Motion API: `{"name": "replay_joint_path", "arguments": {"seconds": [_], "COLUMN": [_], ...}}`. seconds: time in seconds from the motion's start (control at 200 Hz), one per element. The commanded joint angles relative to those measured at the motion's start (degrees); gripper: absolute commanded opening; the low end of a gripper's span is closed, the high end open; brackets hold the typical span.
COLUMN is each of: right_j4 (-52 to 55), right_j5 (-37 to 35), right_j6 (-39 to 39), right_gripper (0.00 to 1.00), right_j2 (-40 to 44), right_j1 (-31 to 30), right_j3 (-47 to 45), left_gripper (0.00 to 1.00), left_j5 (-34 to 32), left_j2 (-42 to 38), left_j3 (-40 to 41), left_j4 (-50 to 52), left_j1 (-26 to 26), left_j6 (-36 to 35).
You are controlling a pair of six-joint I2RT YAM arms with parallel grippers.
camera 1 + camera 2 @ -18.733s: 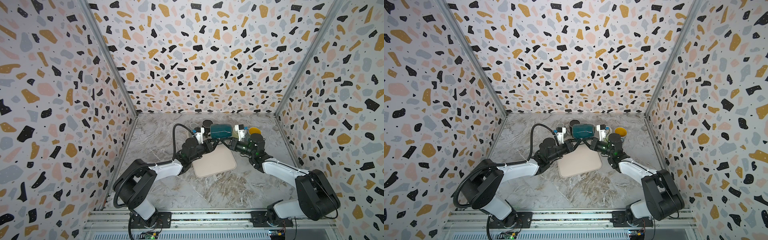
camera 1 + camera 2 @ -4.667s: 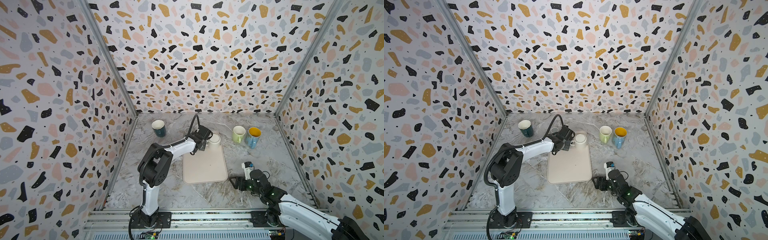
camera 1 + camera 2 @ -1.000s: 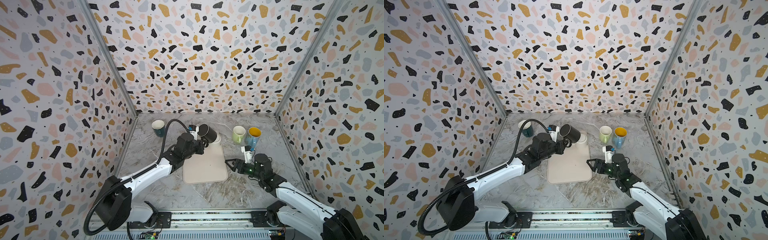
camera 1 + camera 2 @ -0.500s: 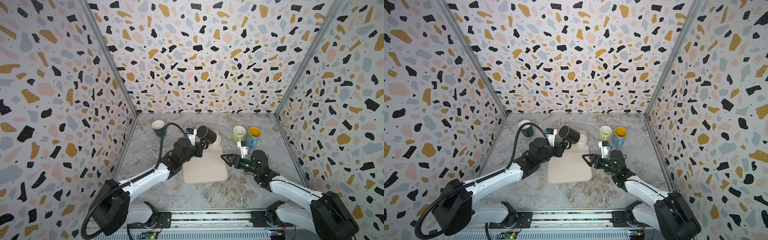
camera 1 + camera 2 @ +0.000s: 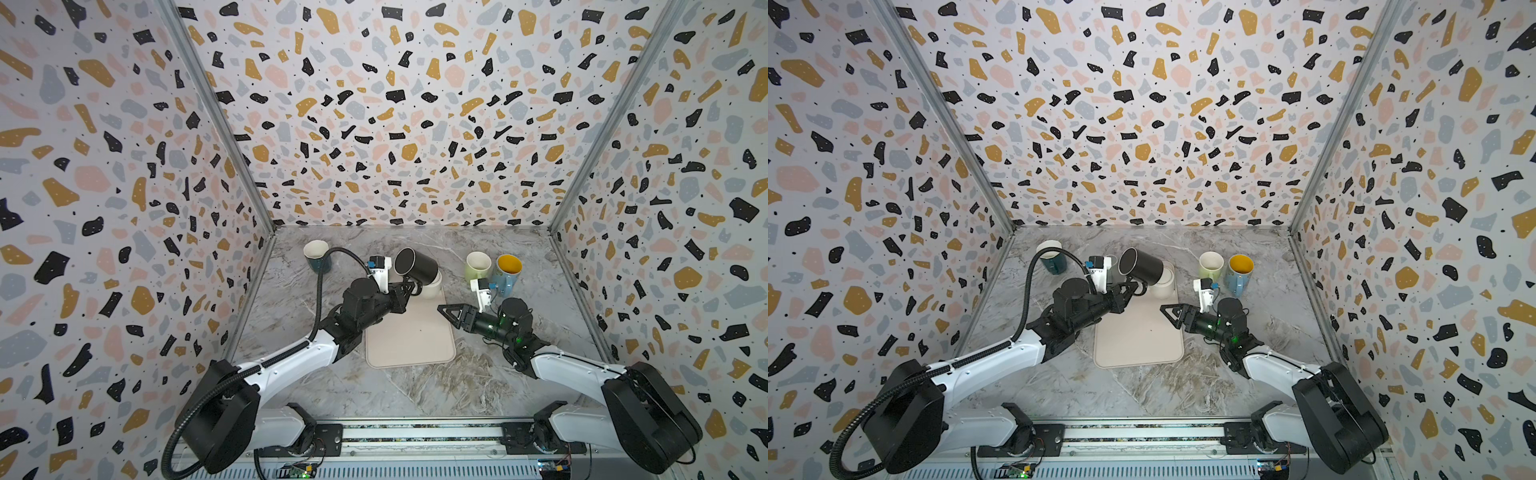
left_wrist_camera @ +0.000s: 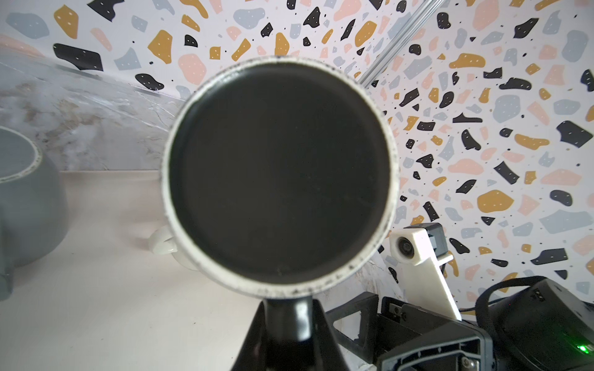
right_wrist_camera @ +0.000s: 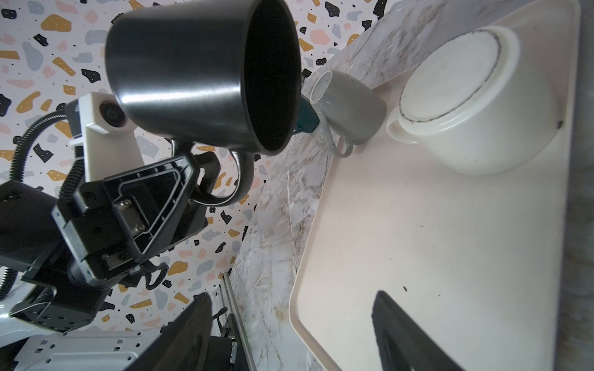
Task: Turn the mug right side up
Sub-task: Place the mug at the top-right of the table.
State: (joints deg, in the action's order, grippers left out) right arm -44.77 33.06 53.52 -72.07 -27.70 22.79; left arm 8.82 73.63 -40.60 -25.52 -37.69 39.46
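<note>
A marble-patterned tabletop [image 5: 415, 390] is boxed in on three sides by terrazzo-print walls [image 5: 395, 124]. In both top views the left gripper [image 5: 409, 286] [image 5: 1133, 289] is clamped on the handle of a glossy black ceramic mug [image 5: 417, 266] [image 5: 1142, 265]. It holds the mug in the air above the far end of a beige rectangular tray with rounded corners [image 5: 409, 340] [image 5: 1138, 340]. The mug lies on its side with its mouth facing the right wall, neither upright nor inverted. The left wrist view looks straight at its round base [image 6: 279, 176], black with a pale ring, the handle pinched between the jaws.

Under the raised mug, an upside-down cream mug [image 5: 434, 287] [image 5: 1163, 284] stands at the tray's far right corner, close to the rim. An upside-down grey mug [image 7: 350, 109] stands at the far left corner, its handle at the tray's rim.

The right gripper [image 5: 446, 309] [image 5: 1167, 309] hovers high above the tray's right edge, pointing toward the left arm. Its jaws are wide apart with nothing between them. In the right wrist view its dark fingers [image 7: 189, 337] frame bare tray surface.

The near part of the tray is bare, and open marble runs from it to the front rail. Along the back stand three upright mugs. A teal mug [image 5: 316, 255] is near the left wall. A pale green mug [image 5: 478, 266] and a blue mug with a yellow inside [image 5: 508, 270] sit just beside each other, right of the tray.
</note>
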Motion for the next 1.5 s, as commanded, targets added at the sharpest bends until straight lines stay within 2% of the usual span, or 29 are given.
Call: {"name": "replay_joint_path", "arguments": {"seconds": [0.0, 0.506, 0.851, 1.171, 1.497], "right_j4": [-2.08, -3.91, -6.39, -7.46, -9.36], "right_j5": [0.65, 1.65, 3.05, 3.59, 3.73], "right_j6": [-0.13, -0.49, 0.91, 1.77, 2.43], "right_gripper": [0.79, 0.79, 0.78, 0.74, 0.68], "right_j2": [0.01, -3.90, -5.97, -8.03, -8.96], "right_j1": [0.12, 0.16, 0.37, 0.46, 1.18], "right_j3": [2.50, 6.96, 9.26, 11.95, 13.66], "left_gripper": [0.00, 0.00, 0.00, 0.00, 0.00], "left_j5": [1.37, 2.98, 6.86, 9.07, 9.98], "left_j2": [-1.91, -0.18, 3.39, 5.34, 6.07], "left_j3": [-0.04, -0.25, -1.32, -0.50, 0.24], "left_j4": [-13.00, -16.46, -22.45, -29.00, -31.85], "left_j1": [-0.41, -0.45, -0.40, -0.40, -0.45], "left_j6": [1.78, 5.74, 13.27, 18.54, 20.28]}}
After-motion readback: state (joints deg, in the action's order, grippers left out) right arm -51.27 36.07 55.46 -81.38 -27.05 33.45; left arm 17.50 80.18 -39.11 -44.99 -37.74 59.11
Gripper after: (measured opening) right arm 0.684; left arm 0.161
